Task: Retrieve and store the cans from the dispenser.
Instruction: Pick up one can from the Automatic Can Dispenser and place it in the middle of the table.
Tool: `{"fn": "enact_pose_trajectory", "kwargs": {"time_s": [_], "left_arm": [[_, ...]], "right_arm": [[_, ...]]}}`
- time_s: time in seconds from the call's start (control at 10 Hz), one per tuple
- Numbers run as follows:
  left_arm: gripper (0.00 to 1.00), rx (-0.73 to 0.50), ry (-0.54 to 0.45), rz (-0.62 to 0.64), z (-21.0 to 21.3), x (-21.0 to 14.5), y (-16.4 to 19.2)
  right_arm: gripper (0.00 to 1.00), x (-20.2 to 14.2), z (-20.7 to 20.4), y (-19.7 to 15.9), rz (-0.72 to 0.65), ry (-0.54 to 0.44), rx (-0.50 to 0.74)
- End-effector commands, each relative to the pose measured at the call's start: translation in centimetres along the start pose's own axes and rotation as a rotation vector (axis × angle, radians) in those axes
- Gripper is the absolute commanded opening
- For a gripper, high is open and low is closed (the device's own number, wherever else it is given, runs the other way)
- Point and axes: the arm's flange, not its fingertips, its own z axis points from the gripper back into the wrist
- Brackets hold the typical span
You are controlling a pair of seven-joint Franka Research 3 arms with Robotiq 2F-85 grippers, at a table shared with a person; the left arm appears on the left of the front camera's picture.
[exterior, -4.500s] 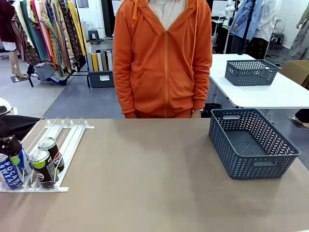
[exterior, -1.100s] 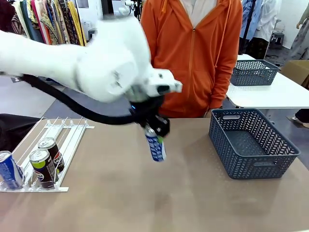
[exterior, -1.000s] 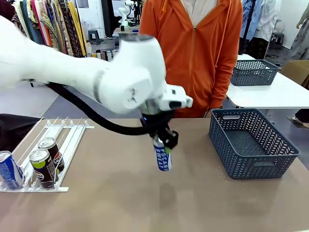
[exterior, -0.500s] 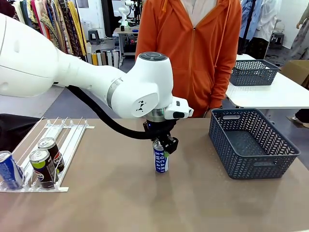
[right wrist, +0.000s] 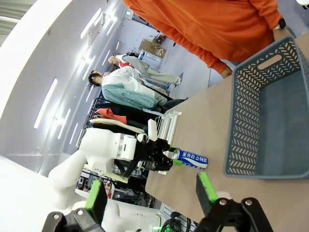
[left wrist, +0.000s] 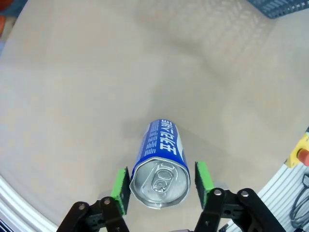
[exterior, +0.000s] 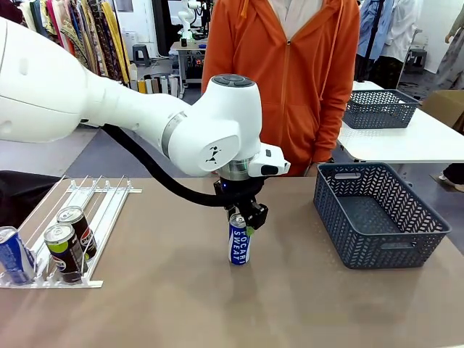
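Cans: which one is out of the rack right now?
The blue-and-white can standing upright in the middle of the table, under the left gripper. The other blue can and two dark cans sit in the white rack at the left edge.

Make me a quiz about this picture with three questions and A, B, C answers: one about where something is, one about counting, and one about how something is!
1. Where is the blue can under the left gripper? A in the basket; B on the table; C in the rack.
2. How many cans sit in the rack? A one; B three; C six.
3. How is the blue can? A standing upright; B lying on its side; C crushed flat.

Answers: B, it rests on the brown table between rack and basket. B, one blue and two dark ones show there. A, its silver top faces up at the left gripper.
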Motion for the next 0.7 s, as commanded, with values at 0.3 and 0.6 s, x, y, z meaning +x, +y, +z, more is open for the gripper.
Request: {"fn": "enact_pose_trajectory", "kwargs": {"time_s": [0.3, 0.6], "left_arm": [[1.0, 0.042, -0.128, 0.056, 9.4, -5.9, 0.6], [1.0, -0.125, -0.262, 0.122, 19.3, -17.3, 6.7]], "right_arm": [[1.0, 0.4, -0.2, 0.3, 0.009, -0.02, 0.023], [1.0, 0.4, -0.2, 0.3, 0.009, -0.02, 0.023]]}}
